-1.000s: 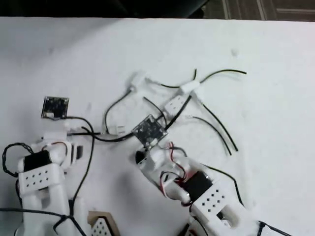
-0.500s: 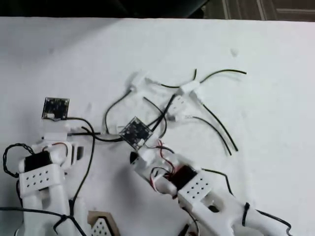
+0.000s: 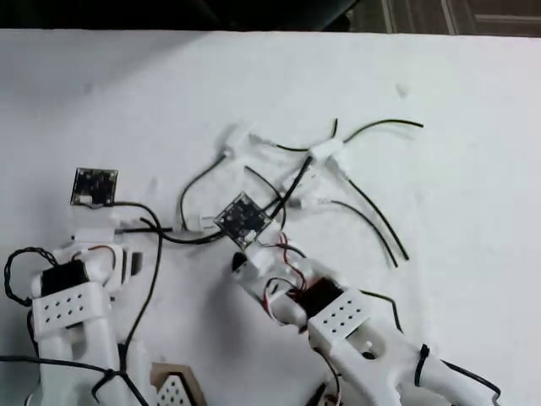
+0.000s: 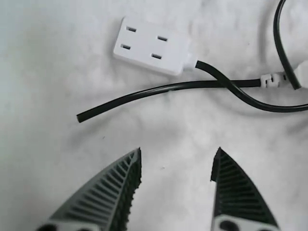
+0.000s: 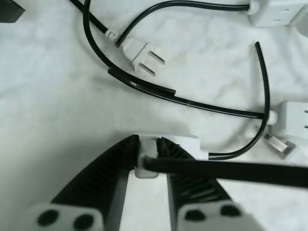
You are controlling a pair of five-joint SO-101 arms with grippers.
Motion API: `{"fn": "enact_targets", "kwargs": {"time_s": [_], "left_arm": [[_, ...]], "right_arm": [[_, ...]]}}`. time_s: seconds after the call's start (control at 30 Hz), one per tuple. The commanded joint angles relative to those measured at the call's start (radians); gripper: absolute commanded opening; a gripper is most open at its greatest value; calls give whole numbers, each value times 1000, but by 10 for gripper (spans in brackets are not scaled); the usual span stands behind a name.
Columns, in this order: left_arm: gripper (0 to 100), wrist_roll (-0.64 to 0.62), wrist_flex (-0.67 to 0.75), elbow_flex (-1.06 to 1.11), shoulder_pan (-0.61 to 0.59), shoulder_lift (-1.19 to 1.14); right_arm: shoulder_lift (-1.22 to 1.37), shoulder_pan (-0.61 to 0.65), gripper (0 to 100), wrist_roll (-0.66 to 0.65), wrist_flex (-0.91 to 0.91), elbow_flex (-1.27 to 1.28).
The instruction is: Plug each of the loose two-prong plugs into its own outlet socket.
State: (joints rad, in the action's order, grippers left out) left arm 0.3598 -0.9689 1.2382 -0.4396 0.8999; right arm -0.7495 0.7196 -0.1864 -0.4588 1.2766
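My left gripper [image 4: 175, 154] stands open above bare tabletop, just short of a white outlet socket block [image 4: 151, 46] with two slot pairs. A cut black cable end [image 4: 79, 117] lies between them. My right gripper [image 5: 149, 142] is shut on a white cord-end piece [image 5: 185, 142] with a black cable; I cannot tell whether it is a plug or a socket. Ahead of it lies a loose two-prong plug [image 5: 142, 55]. Two more outlet blocks [image 5: 274, 12] [image 5: 296, 118] and another plug [image 5: 276, 144] lie farther off. In the high view, a loose plug [image 3: 203, 224] lies between the arms.
Black cables [image 3: 372, 211] loop and cross over the middle of the white table [image 3: 456, 93], joined at a white splitter [image 3: 325, 152]. The right arm's camera board [image 3: 243, 216] covers its grip. The left arm [image 3: 72, 304] stands at the near left.
The right arm swung left with the cord end in its grip, then eased back slightly, dragging the cables but not shifting the nearby socket and plug. The left arm stayed still.
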Motion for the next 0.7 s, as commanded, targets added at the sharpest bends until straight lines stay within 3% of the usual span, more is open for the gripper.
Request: {"fn": "enact_targets", "kwargs": {"time_s": [0.0,0.67], "left_arm": [[241,2,18,-3,-5,15],[241,3,21,15,-5,19]], "right_arm": [[4,-10,17,-11,15,-17],[16,25,17,-9,15,-8]]}}
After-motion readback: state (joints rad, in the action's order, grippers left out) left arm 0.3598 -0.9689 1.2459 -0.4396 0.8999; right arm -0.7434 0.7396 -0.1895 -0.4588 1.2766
